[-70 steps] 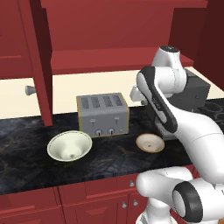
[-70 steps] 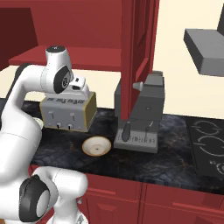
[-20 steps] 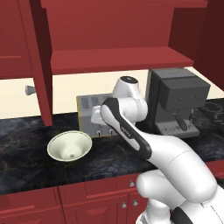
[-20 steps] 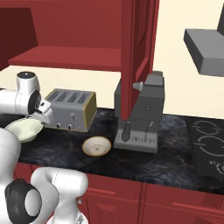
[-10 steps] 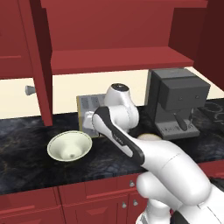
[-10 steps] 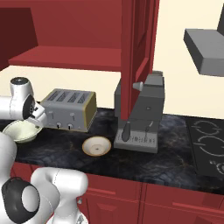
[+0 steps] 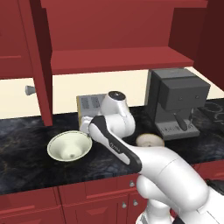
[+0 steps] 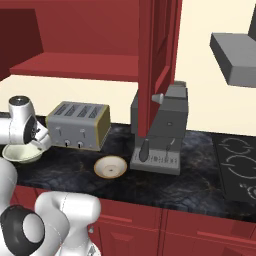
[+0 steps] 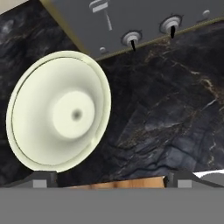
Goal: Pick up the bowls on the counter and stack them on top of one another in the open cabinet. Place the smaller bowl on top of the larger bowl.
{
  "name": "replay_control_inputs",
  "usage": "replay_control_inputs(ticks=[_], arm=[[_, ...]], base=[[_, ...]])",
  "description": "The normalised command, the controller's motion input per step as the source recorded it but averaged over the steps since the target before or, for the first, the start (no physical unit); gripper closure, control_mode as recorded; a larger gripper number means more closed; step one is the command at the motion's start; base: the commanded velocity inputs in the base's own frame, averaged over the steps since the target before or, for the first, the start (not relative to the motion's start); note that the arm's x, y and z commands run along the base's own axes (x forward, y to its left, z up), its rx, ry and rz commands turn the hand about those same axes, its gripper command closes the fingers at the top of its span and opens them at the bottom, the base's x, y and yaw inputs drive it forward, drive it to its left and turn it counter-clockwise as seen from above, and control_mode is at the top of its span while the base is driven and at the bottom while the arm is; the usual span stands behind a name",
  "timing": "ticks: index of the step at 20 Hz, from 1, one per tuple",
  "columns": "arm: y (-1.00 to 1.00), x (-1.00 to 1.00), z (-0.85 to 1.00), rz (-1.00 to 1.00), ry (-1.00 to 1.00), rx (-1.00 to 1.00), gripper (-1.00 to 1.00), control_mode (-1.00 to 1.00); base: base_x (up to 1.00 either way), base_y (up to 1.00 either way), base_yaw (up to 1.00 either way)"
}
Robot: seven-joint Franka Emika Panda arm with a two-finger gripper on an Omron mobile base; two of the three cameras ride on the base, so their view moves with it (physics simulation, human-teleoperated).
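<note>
Right then, the larger bowl (image 7: 69, 146) sat on the counter (image 7: 26, 153) near its front edge, just in front of the grey toaster (image 8: 79, 125). It stood upright, with nothing inside it but its own smooth cream bottom (image 9: 59, 111). The smaller bowl (image 8: 110, 167) lay on the counter too, well apart from the big one, between the toaster and the dark coffee machine (image 8: 160, 130). It was also bare inside. The open cabinet (image 7: 118, 59) hung above, and its red shelf had no bowl on it. The gripper (image 9: 107, 183) hung over the big bowl's rim with its two fingers spread wide apart, holding nothing. The arm's white wrist (image 7: 114, 113) bent down beside the toaster.
</note>
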Motion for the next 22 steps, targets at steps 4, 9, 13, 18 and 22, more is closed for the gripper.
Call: replay_control_inputs(ticks=[4,9,13,18,22], arm=[[0.02,0.0,-0.13,0.0,-0.03,0.0,-1.0,-1.0],[0.0,0.01,-0.15,0.0,-0.04,0.0,-1.0,-1.0],[0.02,0.05,-0.17,0.0,-0.03,0.01,-1.0,-1.0],[0.04,0.11,-0.18,0.02,-0.04,0.01,-1.0,-1.0],[0.09,0.18,-0.16,0.01,-0.02,0.01,-1.0,-1.0]], base=[[0.0,0.0,0.0],[0.0,0.0,0.0],[0.0,0.0,0.0],[0.0,0.0,0.0],[0.0,0.0,0.0]])
